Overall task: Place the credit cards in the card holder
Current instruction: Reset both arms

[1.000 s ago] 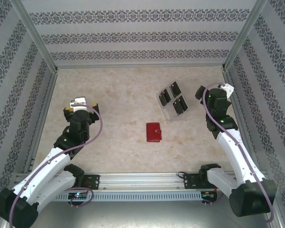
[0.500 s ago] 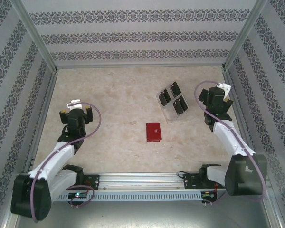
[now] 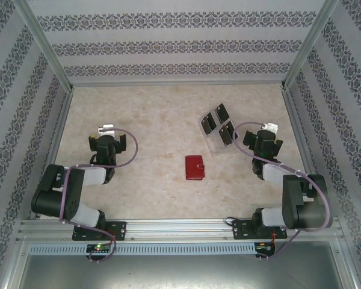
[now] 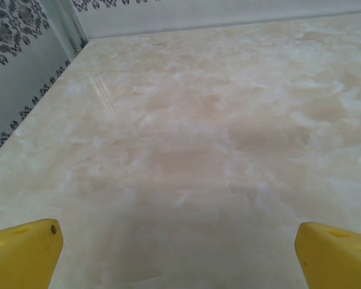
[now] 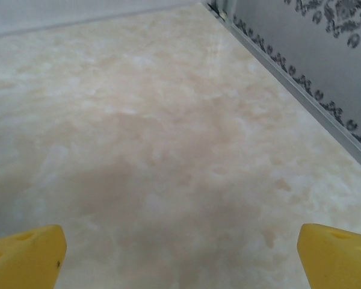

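The card holder (image 3: 194,168) is a small red wallet lying shut on the marble table, about midway between the two arms. Several black credit cards (image 3: 219,125) stand in a clear plastic rack (image 3: 212,141) to the back right of it. My left gripper (image 3: 106,138) hovers low over bare table far to the wallet's left; its yellow fingertips (image 4: 24,253) stand wide apart, open and empty. My right gripper (image 3: 263,139) sits just right of the rack, open too, with nothing between its yellow fingertips (image 5: 337,256).
Patterned walls on metal posts enclose the table on the left (image 3: 24,120), back and right (image 3: 334,120). Both arms are folded back over their bases at the near rail (image 3: 180,229). Bare marble lies ahead of each gripper.
Both arms have folded back toward their bases. The right gripper came nearer and slightly left, ending beside the rack. The left gripper moved down. Both stayed open.
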Available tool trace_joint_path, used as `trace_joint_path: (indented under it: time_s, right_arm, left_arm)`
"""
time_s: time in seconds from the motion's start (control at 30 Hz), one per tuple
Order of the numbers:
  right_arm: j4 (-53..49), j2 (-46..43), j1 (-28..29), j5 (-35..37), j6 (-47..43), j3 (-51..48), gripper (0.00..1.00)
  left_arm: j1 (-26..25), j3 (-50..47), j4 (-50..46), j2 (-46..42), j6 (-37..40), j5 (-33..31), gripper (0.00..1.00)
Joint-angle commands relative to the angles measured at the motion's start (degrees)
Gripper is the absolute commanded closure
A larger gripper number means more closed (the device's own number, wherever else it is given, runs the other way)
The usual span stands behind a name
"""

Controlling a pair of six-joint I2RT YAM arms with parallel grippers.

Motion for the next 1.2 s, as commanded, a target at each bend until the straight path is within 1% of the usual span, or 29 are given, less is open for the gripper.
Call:
trace_joint_path:
  time_s: [0.0,0.07,0.1,0.13,0.17,0.2,0.23,0.27,0.3,0.4,0.47,0.53,0.6,0.83,0.9,0.97,1.17]
  right_arm:
    - [11.25,1.85,0.99,-4.64,-3.65,-1.12,0.02]
    - [12.97,3.98,1.85,-7.67,-5.75,-1.06,0.02]
    - [16.44,6.32,2.19,-7.70,-6.29,-1.90,0.02]
    - [23.64,8.90,2.27,-6.93,-6.04,-2.64,0.02]
    - [24.08,8.76,2.14,-6.55,-5.48,-4.28,0.02]
    - [19.10,6.55,1.58,-7.60,-5.17,-3.74,0.02]
    - [17.78,6.02,1.09,-8.66,-4.95,-3.52,0.02]
    - [21.25,7.47,0.93,-9.15,-4.87,-4.01,0.02]
    - [22.79,8.27,0.93,-8.94,-4.84,-4.10,0.02]
    - [15.94,6.65,1.94,-6.82,-5.49,-1.40,0.02]
    - [19.28,7.60,3.07,-3.92,-6.00,-2.22,0.02]
    - [16.95,6.80,3.31,-3.85,-6.35,-1.72,0.02]
    - [18.38,7.28,3.46,-3.68,-6.61,-1.95,0.02]
    - [17.44,7.26,3.57,-3.67,-6.62,-1.61,0.02]
    - [16.63,7.40,3.19,-4.91,-6.36,-1.13,0.02]
    - [15.42,7.35,2.20,-8.65,-6.48,-0.56,0.02]
    - [16.53,7.08,2.07,-9.65,-6.93,-1.28,0.02]
  left_arm:
    - [2.11,0.80,4.55,0.61,0.33,5.53,0.00]
    - [3.33,0.43,4.39,0.81,-0.05,10.09,0.00]
    - [3.77,-0.91,6.82,1.99,0.16,12.25,0.00]
    - [3.78,-1.81,12.74,4.22,1.54,13.07,0.00]
    - [3.78,-1.12,9.28,3.17,1.08,13.61,0.00]
    - [3.78,-0.59,6.94,2.52,1.00,13.97,0.00]
    - [3.96,-0.97,9.24,3.43,1.14,14.13,0.00]
    - [4.05,-1.02,10.48,3.94,1.21,14.31,0.00]
    - [4.21,-0.29,7.75,3.16,0.67,14.64,0.00]
    - [5.60,0.20,7.09,3.41,-0.19,16.48,0.00]
    - [5.70,0.10,7.60,3.61,-0.18,16.56,0.00]
    - [5.70,0.26,6.81,3.36,-0.28,16.55,0.00]
    - [5.71,0.16,7.37,3.53,-0.16,16.55,0.00]
    - [5.71,0.17,7.15,3.46,-0.20,16.56,0.00]
    - [5.71,0.26,7.08,3.53,-0.24,16.56,0.00]
    - [5.71,0.35,6.97,3.53,-0.26,16.63,0.00]
    - [5.74,0.08,7.45,3.53,-0.16,16.51,0.00]
